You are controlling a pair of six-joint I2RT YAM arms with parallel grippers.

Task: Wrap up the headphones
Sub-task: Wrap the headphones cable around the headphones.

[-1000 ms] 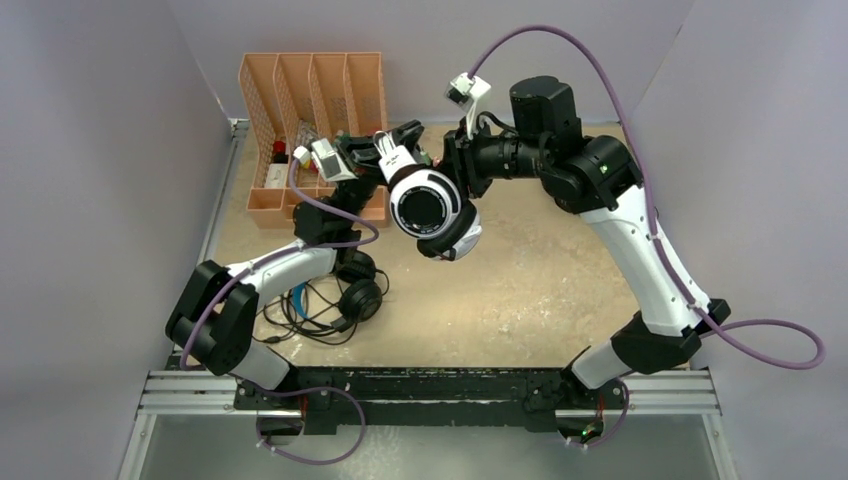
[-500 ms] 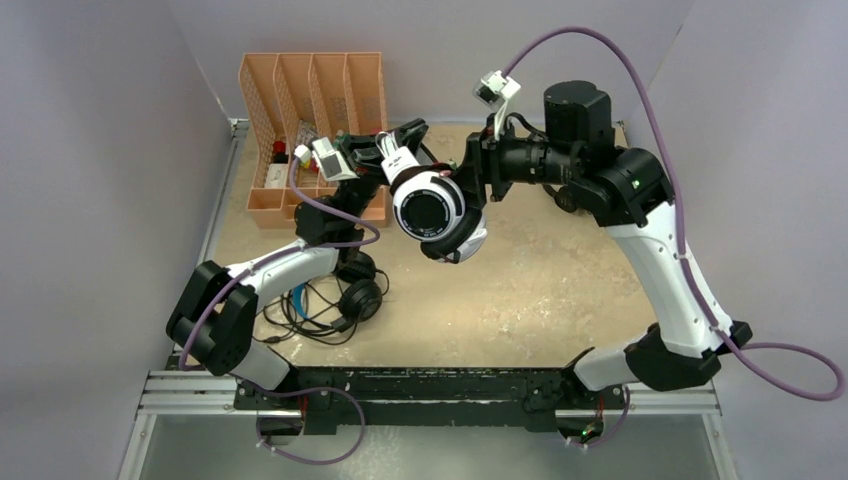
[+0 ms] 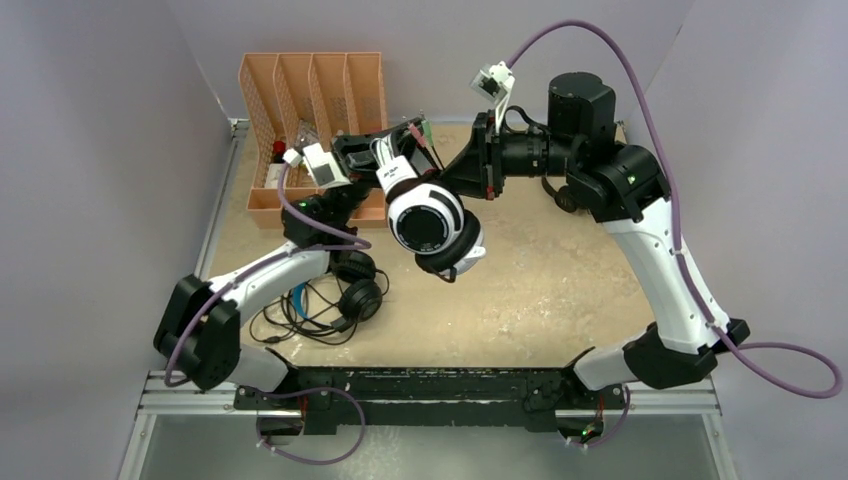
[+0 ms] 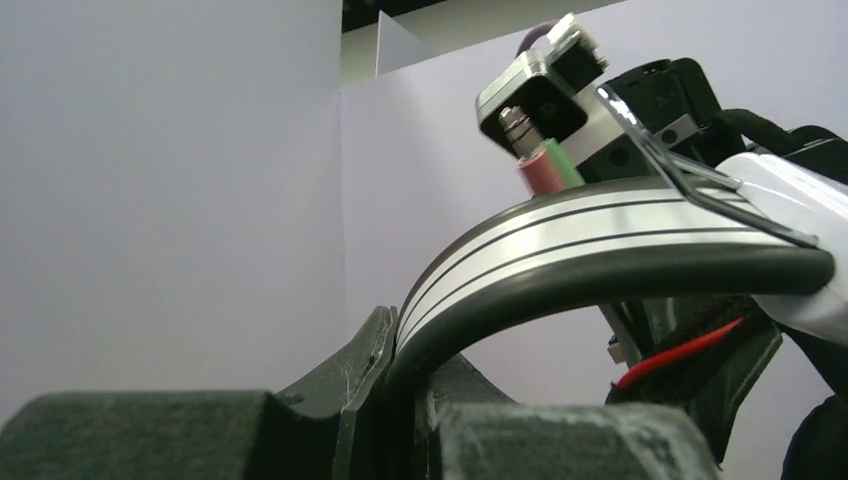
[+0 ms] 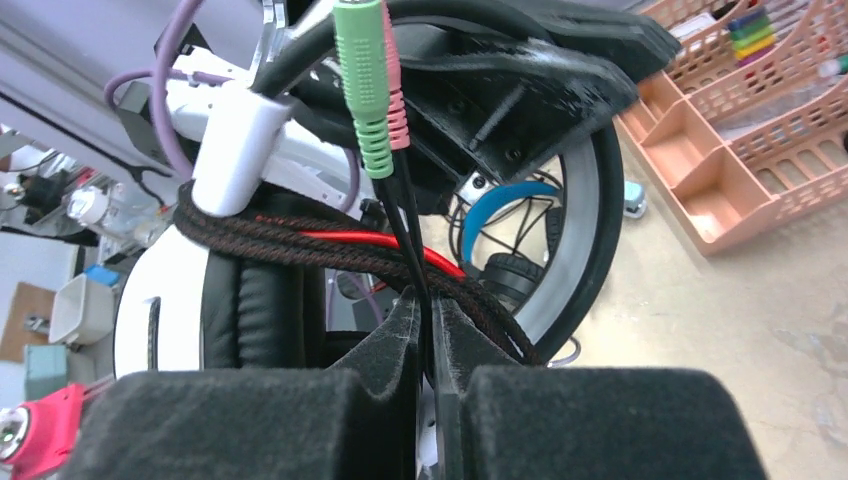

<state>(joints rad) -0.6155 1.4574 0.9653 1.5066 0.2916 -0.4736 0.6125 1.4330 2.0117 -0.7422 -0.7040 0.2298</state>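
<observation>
The white-and-black headphones (image 3: 430,220) hang in the air over the table's far middle. My left gripper (image 3: 365,150) is shut on the striped headband (image 4: 600,230), which stands clamped between the fingers (image 4: 385,350). A braided black-and-red cable (image 5: 300,245) runs around the headset by the white ear cup (image 5: 170,300). My right gripper (image 5: 432,320) is shut on the thin black cable end (image 5: 410,240) just below the green and pink plugs (image 5: 365,90), close beside the headband (image 3: 442,160). One more pair of headphones lies on the table under the left arm: a black one (image 3: 355,290) with a blue headband (image 5: 500,210).
An orange desk organiser (image 3: 310,100) with pens and small items stands at the far left, just behind the left gripper. Loose black cables (image 3: 300,320) sprawl near the left arm's base. Grey walls close in the table on three sides.
My right gripper, open a moment ago, has shut on the cable end below the plugs. The right arm drew back to the right; the left arm raised the headset slightly.
</observation>
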